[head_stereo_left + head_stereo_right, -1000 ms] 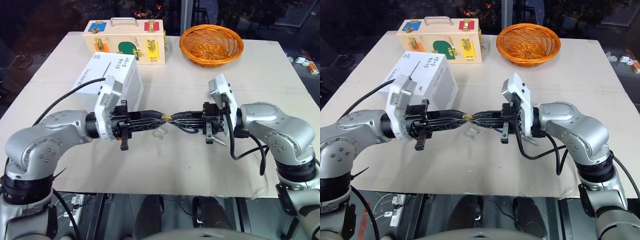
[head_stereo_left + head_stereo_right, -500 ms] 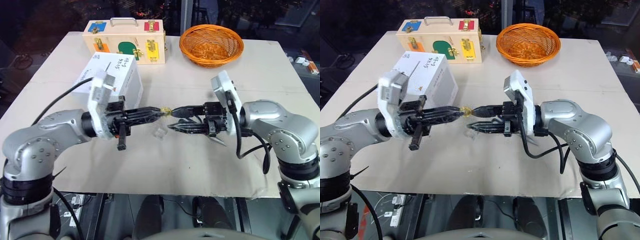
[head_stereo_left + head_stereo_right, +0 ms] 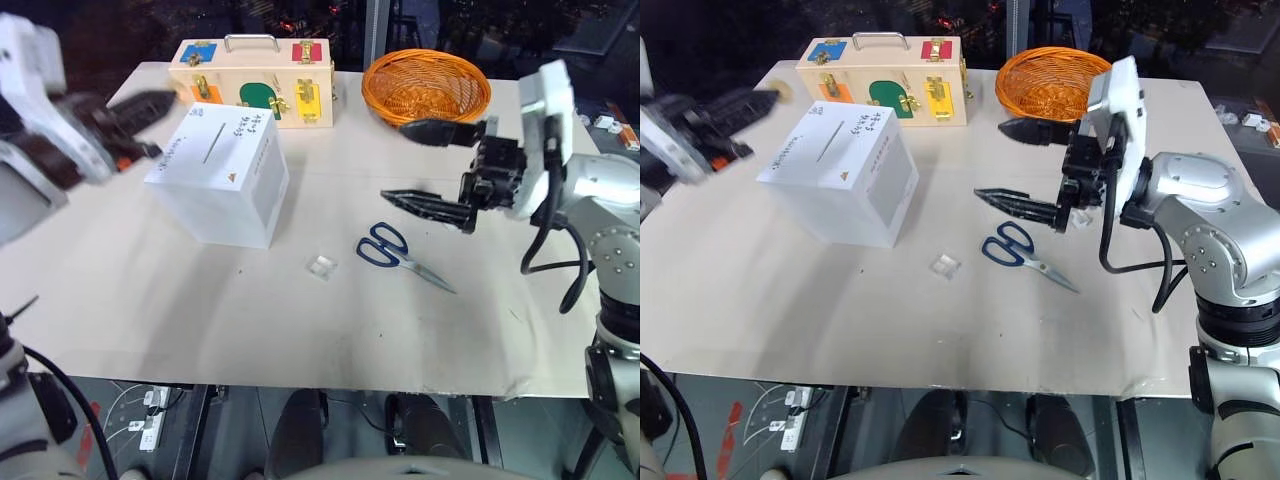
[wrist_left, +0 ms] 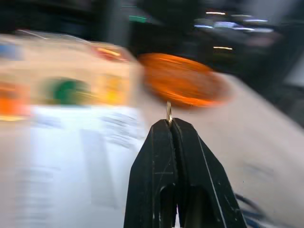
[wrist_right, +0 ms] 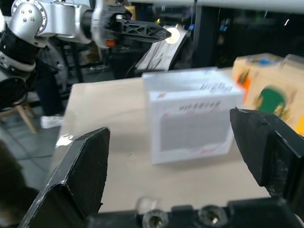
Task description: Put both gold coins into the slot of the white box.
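We are pinching one gold coin (image 4: pixel 168 112) edge-on in the tightly closed tips of our left gripper (image 5: pixel 161 33), holding it in the air above and just beside the white box (image 3: pixel 222 175), whose slot (image 3: pixel 211 143) is facing up. Our right gripper (image 3: pixel 1021 163) is hanging empty, jaws spread wide, over the table (image 3: pixel 250 320) near the blue-handled scissors (image 3: pixel 388 249) and basket (image 3: pixel 425 88).

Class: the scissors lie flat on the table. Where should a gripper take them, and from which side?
Judging by their pose, grip the scissors at the narrow neck between the blue loops and the blades, coming straight down from above: they lie flat, closed, nothing crowding them.
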Action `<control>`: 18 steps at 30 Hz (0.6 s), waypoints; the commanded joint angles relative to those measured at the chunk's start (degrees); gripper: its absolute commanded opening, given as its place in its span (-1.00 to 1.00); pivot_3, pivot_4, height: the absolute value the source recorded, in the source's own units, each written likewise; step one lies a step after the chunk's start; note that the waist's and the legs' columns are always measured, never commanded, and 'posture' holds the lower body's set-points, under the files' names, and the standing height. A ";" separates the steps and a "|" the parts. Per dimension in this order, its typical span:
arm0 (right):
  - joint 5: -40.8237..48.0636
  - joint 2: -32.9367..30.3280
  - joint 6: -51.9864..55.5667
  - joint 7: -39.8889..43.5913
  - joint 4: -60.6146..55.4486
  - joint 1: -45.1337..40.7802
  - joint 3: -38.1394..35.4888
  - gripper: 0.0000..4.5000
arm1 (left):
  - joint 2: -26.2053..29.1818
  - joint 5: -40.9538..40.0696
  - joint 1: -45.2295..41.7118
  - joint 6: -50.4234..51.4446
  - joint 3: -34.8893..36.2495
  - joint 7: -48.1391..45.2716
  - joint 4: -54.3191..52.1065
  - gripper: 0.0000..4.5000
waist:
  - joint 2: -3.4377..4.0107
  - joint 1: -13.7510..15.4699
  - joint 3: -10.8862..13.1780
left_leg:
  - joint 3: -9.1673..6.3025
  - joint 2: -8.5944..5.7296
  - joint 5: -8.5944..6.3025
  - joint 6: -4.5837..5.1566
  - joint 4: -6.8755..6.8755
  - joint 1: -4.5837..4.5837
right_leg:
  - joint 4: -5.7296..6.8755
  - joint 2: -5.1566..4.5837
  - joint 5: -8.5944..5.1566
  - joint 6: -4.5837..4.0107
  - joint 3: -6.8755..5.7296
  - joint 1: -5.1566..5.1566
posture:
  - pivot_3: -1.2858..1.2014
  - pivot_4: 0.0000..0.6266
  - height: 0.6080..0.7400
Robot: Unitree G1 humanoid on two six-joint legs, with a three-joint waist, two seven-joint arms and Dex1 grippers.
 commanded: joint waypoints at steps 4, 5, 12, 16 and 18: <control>-2.26 -1.43 -4.94 1.63 1.29 -2.28 -0.64 0.97 | 0.90 -0.96 -12.60 15.47 -4.02 2.86 15.29 -1.00 | 0.05 -0.12 0.02 | 0.05 -0.03 0.00 0.00 -0.01 0.03 | 0.00 -0.03 -0.01 0.01 0.04 0.00 | 0.03 -0.52 0.79; -2.37 -1.42 -5.27 1.79 1.32 -2.34 -0.51 0.97 | 0.50 -0.51 -13.52 16.60 -4.62 2.67 15.65 -1.00 | 0.03 -0.12 0.03 | 0.06 -0.03 0.00 -0.01 -0.01 0.02 | 0.00 -0.04 0.00 0.01 0.05 -0.01 | 0.03 -0.52 0.79; -2.43 -1.02 -6.25 1.23 0.33 -2.15 0.08 0.97 | -2.20 4.06 -17.60 21.41 -7.39 1.40 18.33 -1.00 | -0.01 -0.23 0.06 | 0.09 -0.02 0.08 -0.15 -0.01 -0.10 | -0.01 -0.03 0.00 0.01 0.06 -0.12 | 0.03 -0.52 0.79; -2.32 -1.03 -6.14 0.61 -0.69 -1.58 0.20 0.97 | -2.84 8.93 -17.88 22.41 -9.68 0.32 17.98 -1.00 | -0.01 -0.14 0.05 | 0.07 -0.02 0.08 -0.14 -0.02 -0.08 | 0.02 -0.03 0.00 0.01 0.05 -0.12 | 0.03 -0.52 0.79; -2.19 -1.28 -6.07 0.50 -1.19 -0.96 0.00 0.97 | -2.93 10.95 -17.86 23.19 -10.43 -0.55 17.63 -1.00 | -0.02 -0.14 0.05 | 0.07 -0.02 0.07 -0.13 0.00 -0.09 | 0.02 -0.03 0.00 0.01 0.06 -0.12 | 0.03 -0.52 0.79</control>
